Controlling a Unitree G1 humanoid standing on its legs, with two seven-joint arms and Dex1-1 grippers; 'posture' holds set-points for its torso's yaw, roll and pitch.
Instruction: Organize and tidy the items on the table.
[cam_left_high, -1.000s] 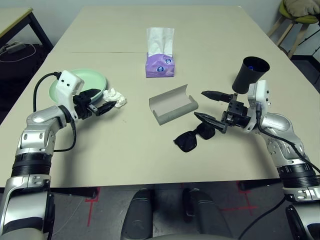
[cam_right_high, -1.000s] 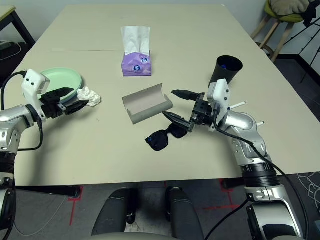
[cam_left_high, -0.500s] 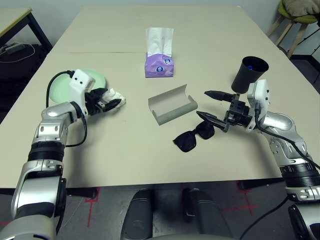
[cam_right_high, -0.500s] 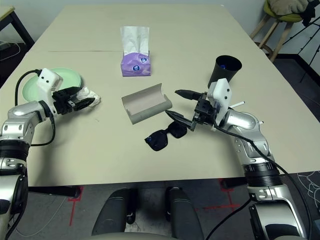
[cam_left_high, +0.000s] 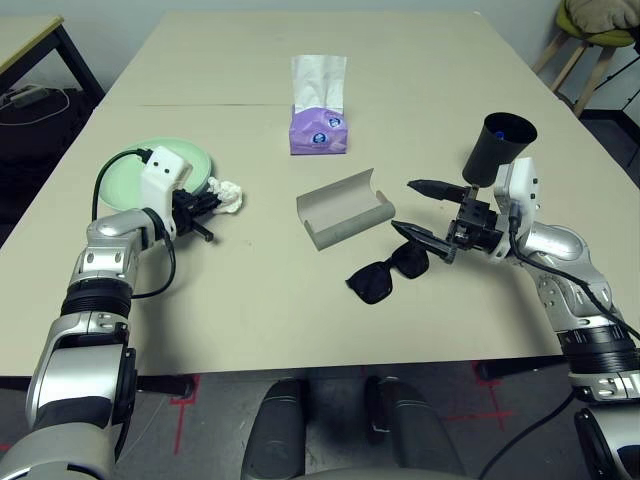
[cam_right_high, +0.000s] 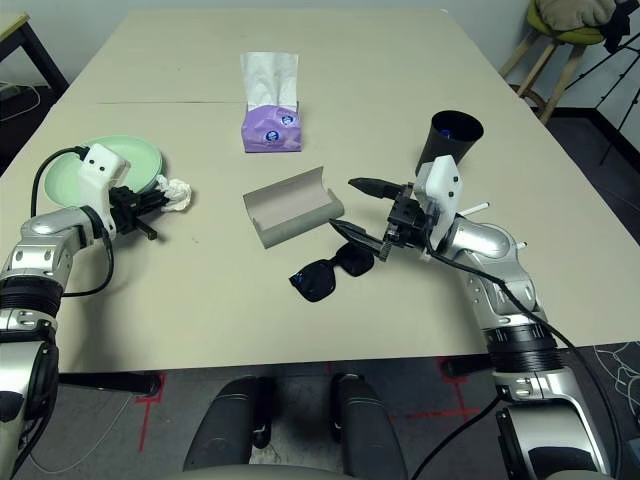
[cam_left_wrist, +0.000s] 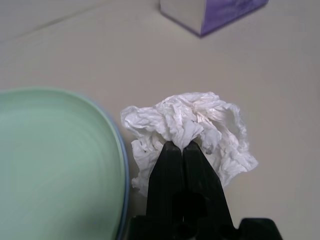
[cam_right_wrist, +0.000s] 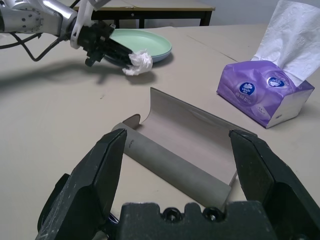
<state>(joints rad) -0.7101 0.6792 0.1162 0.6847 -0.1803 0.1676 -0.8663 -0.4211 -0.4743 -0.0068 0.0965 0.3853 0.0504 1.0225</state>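
Evidently the step in hand is clearing the crumpled white tissue (cam_left_wrist: 192, 132): the left gripper (cam_left_wrist: 182, 146) has its two black fingers pinched together on the near edge of the wad, which sits right at its tips and just beside the rim of the pale green plate (cam_left_wrist: 55, 165). A lift would come next, and since the tissue is soft, light and loosely creased, the pinch may catch only a fold, so a slow rise seems wise. The right gripper (cam_right_wrist: 175, 150) hangs with its jaws spread wide and empty; the grey oblong glasses case (cam_right_wrist: 180, 145) lies open like a trough just ahead of it, matte and stiff. Black sunglasses (cam_left_high: 385, 275) lie glossy beneath its fingers. Behind that hand stands a smooth, tapered black cup (cam_left_high: 497, 148); the purple tissue box (cam_left_high: 319, 130) sits well beyond, on the beige table (cam_left_high: 250, 310).
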